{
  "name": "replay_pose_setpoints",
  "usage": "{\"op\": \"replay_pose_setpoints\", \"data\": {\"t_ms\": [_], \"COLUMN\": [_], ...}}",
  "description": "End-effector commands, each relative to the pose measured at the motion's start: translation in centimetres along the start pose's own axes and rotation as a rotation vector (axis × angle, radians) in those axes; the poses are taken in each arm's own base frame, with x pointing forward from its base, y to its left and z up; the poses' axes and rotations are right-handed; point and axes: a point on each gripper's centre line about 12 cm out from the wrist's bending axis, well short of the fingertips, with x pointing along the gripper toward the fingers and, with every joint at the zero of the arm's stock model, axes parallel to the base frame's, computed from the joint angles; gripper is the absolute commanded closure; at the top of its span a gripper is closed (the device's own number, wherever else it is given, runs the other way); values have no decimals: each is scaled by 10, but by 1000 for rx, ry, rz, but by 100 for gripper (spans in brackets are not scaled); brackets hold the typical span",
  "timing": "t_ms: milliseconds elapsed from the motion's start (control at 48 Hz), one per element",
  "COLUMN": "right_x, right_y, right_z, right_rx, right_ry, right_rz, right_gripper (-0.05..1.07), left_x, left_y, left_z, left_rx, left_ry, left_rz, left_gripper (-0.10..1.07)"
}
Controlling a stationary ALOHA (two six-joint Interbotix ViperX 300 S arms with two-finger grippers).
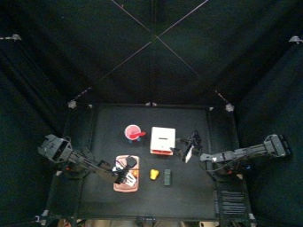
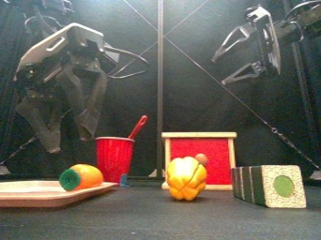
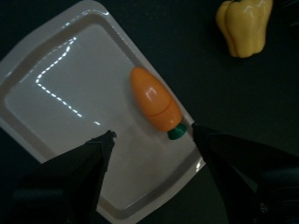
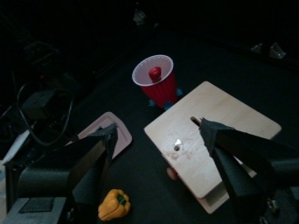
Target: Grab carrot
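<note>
The carrot (image 3: pixel 155 98), a stubby bright orange piece with a small green end, lies on the pale pink tray (image 3: pixel 70 79). My left gripper (image 3: pixel 152 150) hangs open right above it, and the carrot's green end lies between the two jaws. From the front, the carrot (image 2: pixel 85 174) rests on the tray (image 2: pixel 32 194) at the near left, with the left gripper (image 2: pixel 69 127) above and apart from it. My right gripper (image 4: pixel 158 133) is open with nothing in it, raised over the wooden board (image 4: pixel 222 140) at the right.
A yellow pepper piece (image 2: pixel 186 178) stands just right of the tray. Behind it are a red cup (image 2: pixel 115 157) with a red spoon and a red panel in a wooden frame (image 2: pixel 201 159). A dark green block (image 2: pixel 269 185) sits at the front right.
</note>
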Motion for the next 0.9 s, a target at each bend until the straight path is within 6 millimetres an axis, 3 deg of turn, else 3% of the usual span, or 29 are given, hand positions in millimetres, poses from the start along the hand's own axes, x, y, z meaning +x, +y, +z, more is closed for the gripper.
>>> {"op": "replay_pose_setpoints", "data": {"t_ms": [0,271,625,875], "right_x": [-2,0,0,0], "right_y": [2,2,2,2], "right_z": [5,7,6,6], "right_rx": [9,7,12,11], "right_ry": [-15,-21,-17,-17], "right_rz": [8,1,0,1], "right_gripper": [-1,-1,-1,-1], "left_x": [3,25,34,38], "left_y": [-10,-12,-5,-4], "left_z": [4,8,13,10], "left_rx": [-7,-38,-57,-55], "left_ry": [0,20,23,27], "left_rz": [-35,-79,-70,-59], "left_gripper": [-5,-1,9,9]}}
